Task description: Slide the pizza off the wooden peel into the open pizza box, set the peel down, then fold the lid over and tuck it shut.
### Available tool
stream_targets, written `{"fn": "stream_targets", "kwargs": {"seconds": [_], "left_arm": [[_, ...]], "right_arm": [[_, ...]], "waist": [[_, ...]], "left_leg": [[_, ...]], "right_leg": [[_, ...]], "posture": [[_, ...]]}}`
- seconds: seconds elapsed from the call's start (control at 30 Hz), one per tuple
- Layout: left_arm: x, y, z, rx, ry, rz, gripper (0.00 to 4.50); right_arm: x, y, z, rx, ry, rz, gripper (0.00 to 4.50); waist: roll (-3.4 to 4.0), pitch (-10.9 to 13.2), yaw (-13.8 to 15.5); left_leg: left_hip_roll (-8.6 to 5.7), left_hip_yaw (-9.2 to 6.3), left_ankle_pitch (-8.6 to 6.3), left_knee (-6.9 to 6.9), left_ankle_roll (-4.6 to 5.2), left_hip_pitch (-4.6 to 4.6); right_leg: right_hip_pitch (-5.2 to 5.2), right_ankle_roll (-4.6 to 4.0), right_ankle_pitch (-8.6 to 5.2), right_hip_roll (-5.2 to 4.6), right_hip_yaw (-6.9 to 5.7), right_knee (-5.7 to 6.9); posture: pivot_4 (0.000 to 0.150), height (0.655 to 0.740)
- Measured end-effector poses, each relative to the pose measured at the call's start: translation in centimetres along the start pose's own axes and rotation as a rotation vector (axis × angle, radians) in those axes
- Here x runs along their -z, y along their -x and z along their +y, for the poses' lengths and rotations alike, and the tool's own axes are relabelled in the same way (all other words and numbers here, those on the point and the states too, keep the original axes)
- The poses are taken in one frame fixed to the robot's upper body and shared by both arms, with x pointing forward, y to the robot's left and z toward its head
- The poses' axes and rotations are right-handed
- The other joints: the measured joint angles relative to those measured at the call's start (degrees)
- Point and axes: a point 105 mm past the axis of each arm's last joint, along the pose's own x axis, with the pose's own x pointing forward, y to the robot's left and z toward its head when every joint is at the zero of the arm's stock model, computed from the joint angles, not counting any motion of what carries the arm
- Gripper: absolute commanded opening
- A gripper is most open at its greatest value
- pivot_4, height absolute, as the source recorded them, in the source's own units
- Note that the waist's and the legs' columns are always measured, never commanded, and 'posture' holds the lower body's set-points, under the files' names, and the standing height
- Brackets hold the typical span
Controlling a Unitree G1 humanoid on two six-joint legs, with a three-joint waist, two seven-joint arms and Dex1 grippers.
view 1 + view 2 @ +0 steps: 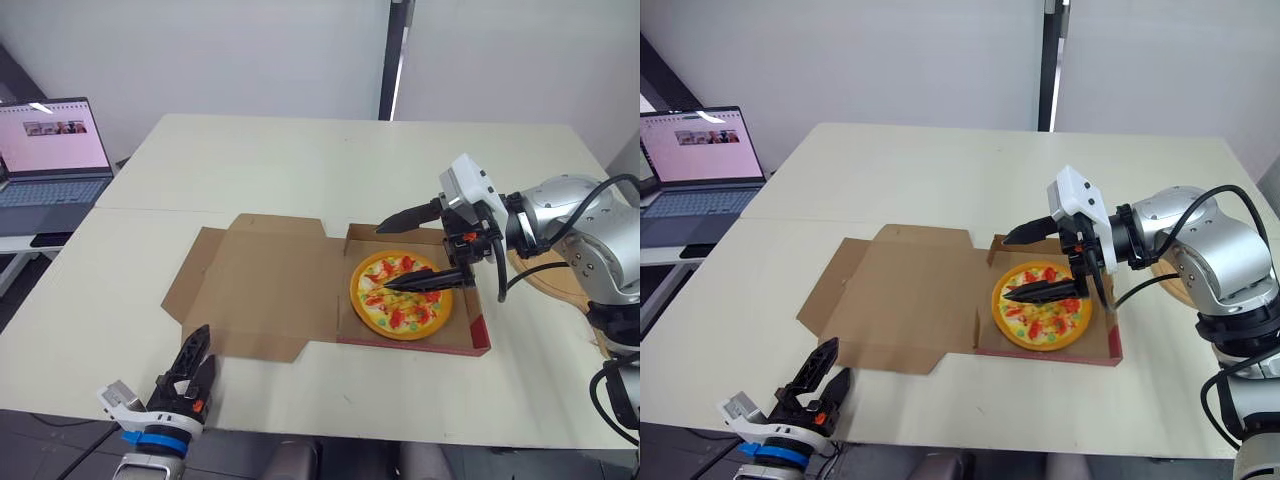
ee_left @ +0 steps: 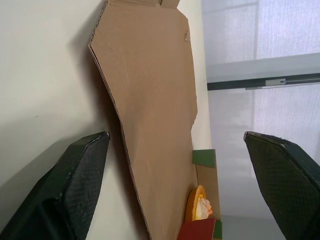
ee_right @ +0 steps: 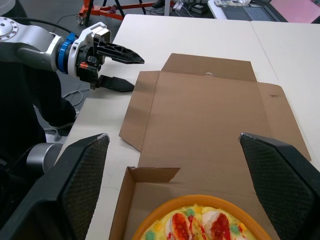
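Observation:
The pizza (image 1: 402,295) lies in the tray of the open cardboard pizza box (image 1: 478,335), right of the table's middle. The box lid (image 1: 265,285) lies spread flat on the table to the tray's left. My right gripper (image 1: 385,258) hovers open high above the pizza, one finger over its middle and the other over the tray's far wall; in its wrist view my right gripper (image 3: 173,137) holds nothing. The wooden peel (image 1: 560,278) rests on the table to the right, partly hidden by my right arm. My left gripper (image 1: 202,358) is open and empty near the front edge, short of the lid's front left corner.
An open laptop (image 1: 55,150) stands on a side desk at the far left. The cream table (image 1: 300,160) stretches bare behind the box. The lid's edge (image 2: 150,100) lies right ahead of my left gripper.

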Motion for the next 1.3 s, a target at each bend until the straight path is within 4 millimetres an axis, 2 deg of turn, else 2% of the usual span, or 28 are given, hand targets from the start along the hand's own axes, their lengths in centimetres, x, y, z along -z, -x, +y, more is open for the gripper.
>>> {"fn": "stream_targets", "kwargs": {"seconds": [0.07,0.17,0.43,0.57,0.87,0.97,1.13,1.3], "left_arm": [[0.0,-0.1,0.0,0.000,0.004,-0.001,4.50],[0.3,-0.6,0.1,-0.016,0.016,0.000,3.94],[1.5,-1.8,0.4,-0.050,0.046,0.029,1.38],[1.4,-1.9,-0.4,-0.028,0.035,0.022,0.09],[1.1,-1.0,-0.2,-0.044,0.021,0.003,0.04],[0.8,-1.1,-0.2,-0.047,0.012,-0.015,0.60],[0.1,-0.8,0.0,-0.065,-0.013,-0.043,2.10],[0.0,0.4,0.3,-0.105,-0.020,-0.048,2.10]], "right_arm": [[0.0,0.0,0.0,0.001,0.000,0.000,4.47],[0.0,0.0,0.0,0.002,0.000,0.000,4.50],[0.0,0.0,0.0,0.004,-0.005,0.001,4.50],[0.1,0.0,-0.1,0.007,-0.010,0.002,4.50],[0.1,-0.2,-0.2,0.016,-0.016,-0.003,4.50],[0.1,-0.2,-0.2,0.017,-0.018,-0.007,4.50],[0.0,-0.2,-0.3,0.017,-0.016,-0.008,4.50],[0.0,-0.2,-0.3,0.017,-0.016,-0.007,4.50]], "waist": [[0.09,-0.03,0.00],[0.32,-0.10,0.01],[0.35,-0.12,-0.17],[0.23,-0.09,-0.20],[0.15,-0.05,-0.24],[0.13,-0.03,-0.25],[0.00,-0.01,-0.16],[-0.09,0.02,-0.19]], "left_leg": [[0.00,0.00,0.00,-0.04,0.00,0.00],[-0.06,0.01,0.00,-0.12,0.00,0.00],[-0.09,0.05,0.09,-0.64,-0.16,-0.07],[-0.08,0.07,-0.02,-0.65,-0.16,-0.07],[-0.01,0.14,-0.03,-0.63,-0.13,-0.04],[0.01,0.15,-0.03,-0.63,-0.13,-0.04],[0.00,0.13,-0.03,-0.63,-0.13,-0.06],[0.00,0.14,-0.05,-0.64,-0.12,-0.06]], "right_leg": [[-0.01,0.00,0.00,0.00,0.00,-0.01],[-0.02,0.00,0.01,-0.08,0.00,-0.04],[-0.10,0.19,0.24,-0.12,0.01,-0.73],[-0.10,0.19,0.24,-0.10,0.02,-0.81],[-0.09,0.20,0.24,-0.05,0.02,-0.80],[-0.10,0.21,0.25,-0.03,0.02,-0.80],[-0.09,0.20,0.25,-0.03,0.03,-0.81],[-0.09,0.20,0.24,-0.03,0.03,-0.83]], "posture": [[0.150,0.7400],[0.150,0.7400],[0.150,0.7400],[0.150,0.7400],[0.150,0.7400],[0.150,0.7400],[0.150,0.7400],[0.150,0.7400]]}}
